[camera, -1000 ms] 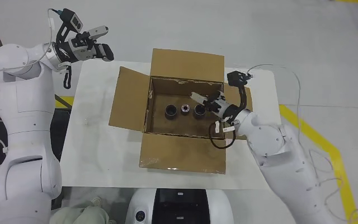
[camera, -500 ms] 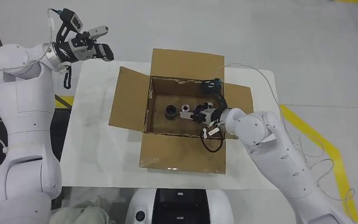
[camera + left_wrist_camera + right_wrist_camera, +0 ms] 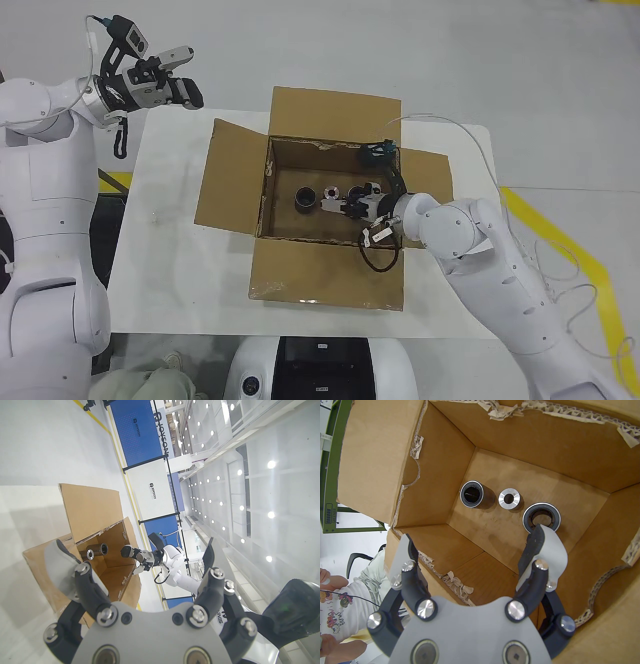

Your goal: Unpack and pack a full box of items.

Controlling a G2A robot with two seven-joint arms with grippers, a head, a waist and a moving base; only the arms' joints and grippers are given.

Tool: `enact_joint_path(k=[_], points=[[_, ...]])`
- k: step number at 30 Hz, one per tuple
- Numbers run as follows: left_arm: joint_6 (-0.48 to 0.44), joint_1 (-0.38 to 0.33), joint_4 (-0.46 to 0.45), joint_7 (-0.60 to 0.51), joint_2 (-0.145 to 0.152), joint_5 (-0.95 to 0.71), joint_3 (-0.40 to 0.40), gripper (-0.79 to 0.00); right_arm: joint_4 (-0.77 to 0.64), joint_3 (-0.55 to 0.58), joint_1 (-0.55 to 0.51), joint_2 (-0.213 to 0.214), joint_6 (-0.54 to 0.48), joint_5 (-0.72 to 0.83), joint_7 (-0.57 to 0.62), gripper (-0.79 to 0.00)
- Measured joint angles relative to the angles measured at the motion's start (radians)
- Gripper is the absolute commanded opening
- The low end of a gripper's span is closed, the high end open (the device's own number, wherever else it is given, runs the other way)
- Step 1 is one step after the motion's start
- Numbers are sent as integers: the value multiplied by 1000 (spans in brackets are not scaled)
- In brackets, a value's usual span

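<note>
Right tool (image 3: pixel 472 532), spread wide and empty, hangs inside the cardboard box (image 3: pixel 330 270), one finger close over the black-rimmed ring (image 3: pixel 545 507). Beside the ring, in a row across the box floor, stand a silver bushing (image 3: pixel 509 499) and a dark sleeve (image 3: pixel 472 496). Unpacking looks barely begun. Tall walls and ragged flap edges crowd any lift. Left tool (image 3: pixel 185 90), also wide and empty, hovers at the tabletop's (image 3: pixel 170 230) far left corner.

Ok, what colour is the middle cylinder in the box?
The middle cylinder is bright silver with a dark bore, clearest in the right wrist view.
</note>
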Motion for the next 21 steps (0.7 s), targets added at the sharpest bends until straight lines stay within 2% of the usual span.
enact_joint_path(k=[8, 15, 21], points=[[0, 0, 0, 0, 0, 0, 0, 0, 49, -25, 66, 0, -65, -140, 32, 0], [0, 0, 0, 0, 0, 0, 0, 0, 133, -75, 139, -8, -178, -180, 114, 0], [0, 0, 0, 0, 0, 0, 0, 0, 197, -124, 183, -20, -258, -211, 107, 0]])
